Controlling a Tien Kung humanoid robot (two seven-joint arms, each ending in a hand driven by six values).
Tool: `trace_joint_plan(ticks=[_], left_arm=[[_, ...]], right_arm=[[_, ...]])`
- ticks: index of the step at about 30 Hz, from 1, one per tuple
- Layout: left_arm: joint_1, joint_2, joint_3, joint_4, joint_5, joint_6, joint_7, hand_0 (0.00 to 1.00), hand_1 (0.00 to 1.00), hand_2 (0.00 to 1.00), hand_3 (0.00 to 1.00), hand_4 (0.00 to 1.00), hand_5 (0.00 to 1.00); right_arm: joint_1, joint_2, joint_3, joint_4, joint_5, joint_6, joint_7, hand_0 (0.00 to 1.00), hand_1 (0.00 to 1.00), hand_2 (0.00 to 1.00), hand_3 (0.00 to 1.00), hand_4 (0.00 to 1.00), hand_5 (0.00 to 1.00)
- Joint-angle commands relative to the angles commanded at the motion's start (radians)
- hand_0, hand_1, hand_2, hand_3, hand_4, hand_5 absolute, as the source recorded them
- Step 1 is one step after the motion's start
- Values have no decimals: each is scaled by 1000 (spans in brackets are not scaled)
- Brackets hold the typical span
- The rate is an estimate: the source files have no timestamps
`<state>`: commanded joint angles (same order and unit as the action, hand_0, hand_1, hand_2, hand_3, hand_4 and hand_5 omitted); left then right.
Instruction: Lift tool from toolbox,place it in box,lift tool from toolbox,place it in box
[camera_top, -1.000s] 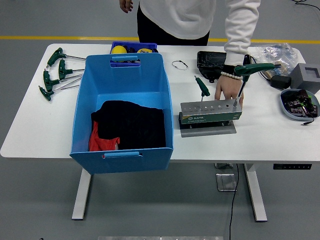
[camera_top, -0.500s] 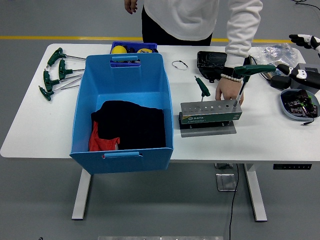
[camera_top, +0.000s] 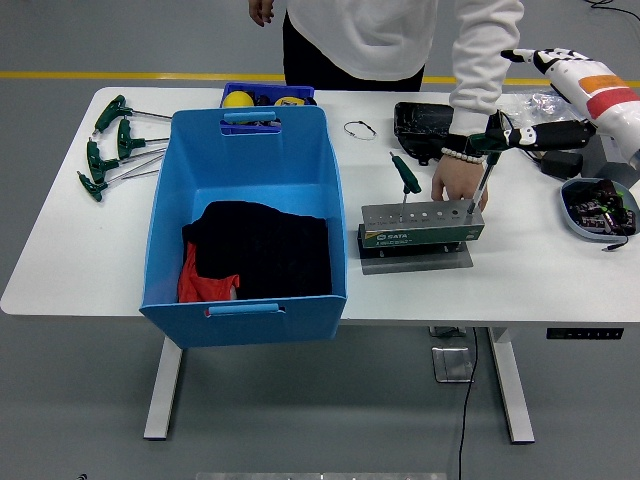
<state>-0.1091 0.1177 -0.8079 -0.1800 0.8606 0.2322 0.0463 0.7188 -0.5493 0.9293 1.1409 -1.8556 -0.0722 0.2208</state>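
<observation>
Tools stand handle-up in the grey tool rack (camera_top: 421, 222) so that your hand can come at them from above and the side: one T-handle wrench (camera_top: 483, 170) sits in the rack's right end hole, its shaft leaning slightly, and a shorter green-handled tool (camera_top: 405, 175) stands near the rack's left. A person's hand (camera_top: 456, 181) is pressed down behind the rack's right end, touching it, most likely to keep the rack from lifting or sliding when the wrench is drawn out.

Your right hand (camera_top: 540, 135) comes in from the right edge and sits right at the wrench's green cross handle. Dark fingers lie along the handle, while the white thumb sticks up and apart above. I cannot tell whether the fingers are closed around the handle or only laid against it. The left arm is out of view.

Nothing looks lifted yet: the wrench tip is in its hole. I judge you are at the first grasp. Pull up along the shaft's line, not sideways, or the rack may tip against the person's hand.

Your target, the blue box (camera_top: 245, 215), stands just to the left of the rack, open-topped, with black and red cloth in its near half. Spare T-handle wrenches (camera_top: 112, 148) lie on the white table (camera_top: 70, 255) beyond the box's left side.
</observation>
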Motion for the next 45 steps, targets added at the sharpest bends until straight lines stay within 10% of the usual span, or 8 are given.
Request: trace_joint_plan(ticks=[14, 15, 25, 45], left_arm=[[-14, 3, 38, 0, -39, 4, -6, 734, 714, 747, 743, 751, 741], [-14, 4, 40, 0, -41, 4, -6, 735, 712, 745, 743, 750, 739], [-18, 7, 55, 0, -51, 5, -5, 734, 710, 743, 743, 750, 738], [-20, 7, 73, 0, -73, 6, -10, 735, 708, 741, 739, 750, 734]], right_arm=[[188, 113, -192, -280, -7, 60, -4, 794, 704, 682, 777, 998, 674], [199, 121, -201, -304, -5, 63, -3, 569, 585, 588, 700, 998, 678], [260, 153, -259, -470, -31, 105, 42, 404, 503, 502, 640, 998, 660], [271, 173, -306, -522, -8, 125, 23, 276, 319, 317, 387, 998, 707]])
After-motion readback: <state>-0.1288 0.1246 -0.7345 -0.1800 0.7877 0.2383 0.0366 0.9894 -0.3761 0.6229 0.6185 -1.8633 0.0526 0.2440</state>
